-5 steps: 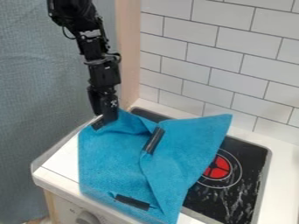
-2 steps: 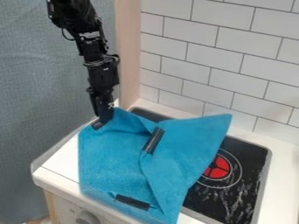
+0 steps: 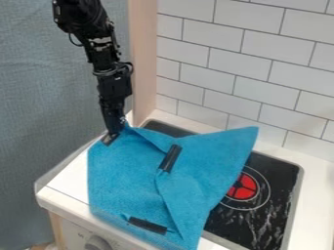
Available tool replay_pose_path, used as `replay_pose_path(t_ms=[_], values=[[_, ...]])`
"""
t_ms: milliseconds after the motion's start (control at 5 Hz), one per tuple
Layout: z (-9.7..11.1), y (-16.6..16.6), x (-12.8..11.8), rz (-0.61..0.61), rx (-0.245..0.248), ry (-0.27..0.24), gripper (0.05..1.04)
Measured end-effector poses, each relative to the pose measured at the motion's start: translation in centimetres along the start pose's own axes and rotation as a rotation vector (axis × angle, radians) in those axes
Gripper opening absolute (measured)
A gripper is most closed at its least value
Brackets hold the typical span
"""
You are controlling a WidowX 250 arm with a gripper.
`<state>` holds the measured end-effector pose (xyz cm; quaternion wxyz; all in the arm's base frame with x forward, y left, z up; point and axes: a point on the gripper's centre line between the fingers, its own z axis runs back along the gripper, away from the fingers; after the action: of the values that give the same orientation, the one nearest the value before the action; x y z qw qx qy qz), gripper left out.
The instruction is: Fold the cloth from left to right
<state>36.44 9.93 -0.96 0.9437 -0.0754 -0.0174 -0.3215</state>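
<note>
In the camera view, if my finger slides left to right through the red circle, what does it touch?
Blue-grey backdrop → white counter → blue cloth → black stovetop with its red circle → white counter again.

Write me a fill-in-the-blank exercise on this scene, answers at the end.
The colour of the cloth is ____. In the picture, the gripper is at the cloth's upper ____ corner. The burner beside the cloth has a ____ centre. The wall behind the stovetop is covered in white ____.

Missing words: blue; left; red; tiles.
</note>
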Motion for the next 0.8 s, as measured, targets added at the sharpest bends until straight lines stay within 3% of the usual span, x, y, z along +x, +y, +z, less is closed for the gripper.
replay_pose_path(t_ms=[200,400,600,800], values=[[0.0,-0.3,-0.2,0.002,0.006,-0.002,0.048],[-0.8,-1.9,0.0,-0.019,-0.030,0.018,0.048],[0.1,-3.8,1.6,-0.052,-0.049,-0.006,0.048],[3.2,-5.5,2.7,-0.076,-0.013,-0.046,0.048]])
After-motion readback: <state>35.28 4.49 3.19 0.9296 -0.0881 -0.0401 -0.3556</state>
